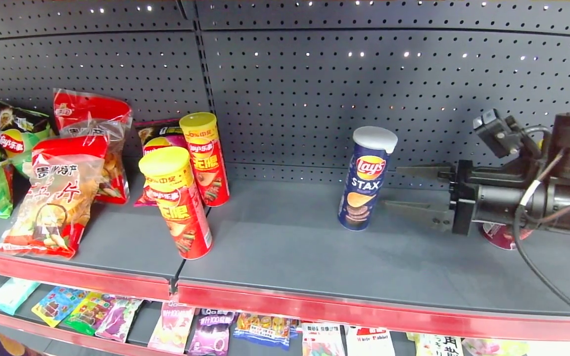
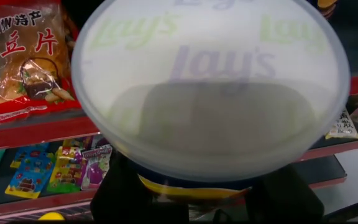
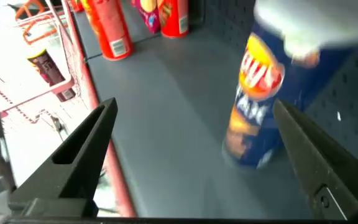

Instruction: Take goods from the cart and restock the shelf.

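Note:
A blue chips can [image 1: 366, 179] with a pale lid stands upright on the grey shelf [image 1: 285, 247], near the pegboard back. My right gripper [image 1: 392, 187] is open just to the right of it, fingers pointing at the can without touching it. In the right wrist view the same blue can [image 3: 258, 106] stands just beyond the open right gripper [image 3: 194, 106]. In the left wrist view another can with a clear lid [image 2: 210, 87] sits close to the camera, and my left gripper [image 2: 194, 208] is shut on its body below the lid.
Two red cans with yellow lids [image 1: 181, 202] [image 1: 207, 158] and snack bags [image 1: 55, 198] take up the shelf's left part. A red can [image 1: 501, 236] lies behind my right arm. The red shelf lip [image 1: 314, 306] fronts a lower shelf of packets. The cart [image 3: 39, 65] holds a dark can.

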Motion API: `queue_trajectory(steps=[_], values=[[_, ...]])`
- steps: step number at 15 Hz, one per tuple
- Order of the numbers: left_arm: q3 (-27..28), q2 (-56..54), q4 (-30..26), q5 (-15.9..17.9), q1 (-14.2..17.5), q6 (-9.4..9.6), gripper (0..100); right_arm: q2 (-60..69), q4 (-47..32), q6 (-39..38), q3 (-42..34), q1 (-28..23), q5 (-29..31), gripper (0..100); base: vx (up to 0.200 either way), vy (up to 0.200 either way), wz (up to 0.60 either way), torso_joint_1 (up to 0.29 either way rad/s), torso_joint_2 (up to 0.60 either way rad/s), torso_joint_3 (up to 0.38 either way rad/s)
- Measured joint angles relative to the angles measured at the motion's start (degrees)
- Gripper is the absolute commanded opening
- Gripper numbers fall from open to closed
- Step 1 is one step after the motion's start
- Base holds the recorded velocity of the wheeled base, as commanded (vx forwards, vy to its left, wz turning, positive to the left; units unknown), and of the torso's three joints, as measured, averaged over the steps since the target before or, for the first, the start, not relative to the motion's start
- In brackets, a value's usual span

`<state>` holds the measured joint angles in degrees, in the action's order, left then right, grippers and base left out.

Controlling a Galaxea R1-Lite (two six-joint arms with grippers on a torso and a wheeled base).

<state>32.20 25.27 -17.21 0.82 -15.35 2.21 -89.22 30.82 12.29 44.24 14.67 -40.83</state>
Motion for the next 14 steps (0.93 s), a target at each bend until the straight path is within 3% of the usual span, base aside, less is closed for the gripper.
queue_trajectory(steps=[14], values=[[0.33,0.59,-0.02,-0.02,-0.06,0.15,0,-10.61,0.52,0.79,6.19,-5.55,-2.47,100,0.0,0.0,0.0,0.0,0.0,0.0]])
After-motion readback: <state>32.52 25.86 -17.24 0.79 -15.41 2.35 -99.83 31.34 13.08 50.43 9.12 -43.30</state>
